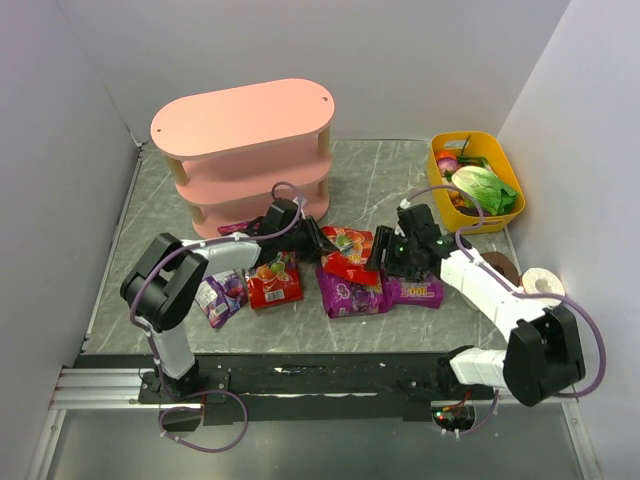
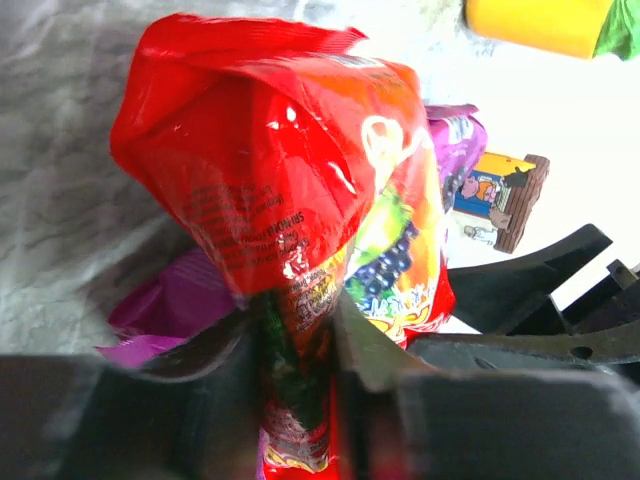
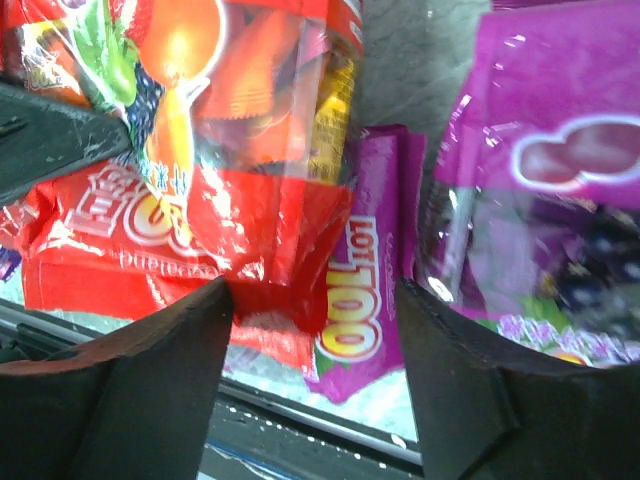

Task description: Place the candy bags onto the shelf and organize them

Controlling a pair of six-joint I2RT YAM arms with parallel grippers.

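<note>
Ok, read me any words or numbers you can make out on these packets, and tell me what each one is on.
"LOT 100": on the magenta packet, sideways in the right wrist view.
"100": on the red packet, roughly upright there.
Fine print on the red packet, left wrist view: too blurred to read.
Everything else in the top view: too small to read.

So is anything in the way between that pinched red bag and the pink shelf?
Nothing visible does. The left gripper holds the red bag close in front of the shelf, with no other object between them.
</note>
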